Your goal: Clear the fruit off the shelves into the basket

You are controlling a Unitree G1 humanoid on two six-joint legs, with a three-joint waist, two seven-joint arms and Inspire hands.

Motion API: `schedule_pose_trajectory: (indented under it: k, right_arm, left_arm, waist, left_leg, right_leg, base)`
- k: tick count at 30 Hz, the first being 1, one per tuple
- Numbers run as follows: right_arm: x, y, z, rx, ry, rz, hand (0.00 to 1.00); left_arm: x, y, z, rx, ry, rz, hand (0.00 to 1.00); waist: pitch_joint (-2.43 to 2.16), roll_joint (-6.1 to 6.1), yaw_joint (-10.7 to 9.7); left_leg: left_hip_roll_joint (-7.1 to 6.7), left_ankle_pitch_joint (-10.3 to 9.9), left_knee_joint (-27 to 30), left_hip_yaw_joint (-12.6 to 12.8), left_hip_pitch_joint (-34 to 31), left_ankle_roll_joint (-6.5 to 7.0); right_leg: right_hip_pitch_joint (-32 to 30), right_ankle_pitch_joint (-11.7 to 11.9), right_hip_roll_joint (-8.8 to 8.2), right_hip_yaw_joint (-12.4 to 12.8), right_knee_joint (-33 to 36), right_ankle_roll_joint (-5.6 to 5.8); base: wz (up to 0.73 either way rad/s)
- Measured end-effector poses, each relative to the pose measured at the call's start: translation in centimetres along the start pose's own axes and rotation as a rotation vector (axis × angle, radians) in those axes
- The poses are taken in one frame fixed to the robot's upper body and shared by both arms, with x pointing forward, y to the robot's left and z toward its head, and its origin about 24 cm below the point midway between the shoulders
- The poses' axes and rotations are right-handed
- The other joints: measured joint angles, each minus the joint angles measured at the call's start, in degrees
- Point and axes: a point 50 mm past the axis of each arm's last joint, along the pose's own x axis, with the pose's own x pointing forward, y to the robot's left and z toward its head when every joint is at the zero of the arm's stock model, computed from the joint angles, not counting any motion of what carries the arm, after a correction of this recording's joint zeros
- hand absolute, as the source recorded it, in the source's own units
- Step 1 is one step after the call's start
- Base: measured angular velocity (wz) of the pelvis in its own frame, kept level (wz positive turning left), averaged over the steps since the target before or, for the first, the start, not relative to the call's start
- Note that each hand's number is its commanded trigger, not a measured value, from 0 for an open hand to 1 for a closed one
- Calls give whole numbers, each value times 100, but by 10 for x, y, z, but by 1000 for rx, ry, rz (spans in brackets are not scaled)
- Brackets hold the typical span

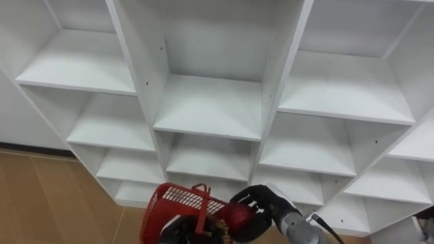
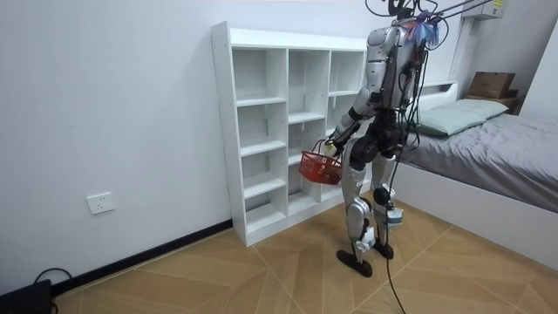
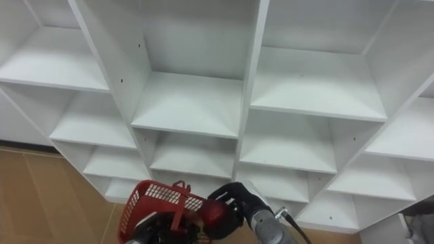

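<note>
A red mesh basket hangs low in front of me, before the white closet. Its red handle stands upright, and my left hand shows dark beneath it, curled on the handle. My right hand comes in from the lower right and is shut on a round red fruit, held at the basket's right rim. In the room view I stand upright facing the closet, with the basket at hip height between me and the shelves.
The closet has several columns of open white compartments, with bare shelf boards at arm's reach. Wooden floor lies at the lower left. A bed stands behind me at the room view's right.
</note>
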Motion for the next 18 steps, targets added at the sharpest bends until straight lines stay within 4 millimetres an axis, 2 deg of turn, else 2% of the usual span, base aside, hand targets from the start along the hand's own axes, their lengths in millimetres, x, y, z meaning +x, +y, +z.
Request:
schedule_pose_trajectory:
  k: [18]
  right_arm:
    - [2, 4, -8, 15, 31, 13, 100]
  left_arm:
    - [0, -5, -4, 58, 19, -45, 100]
  waist:
    - [17, -36, -18]
  left_leg:
    - [-74, -14, 27, -106, -24, 26]
  right_leg:
    - [26, -41, -46, -66, 13, 52]
  base:
    - [3]
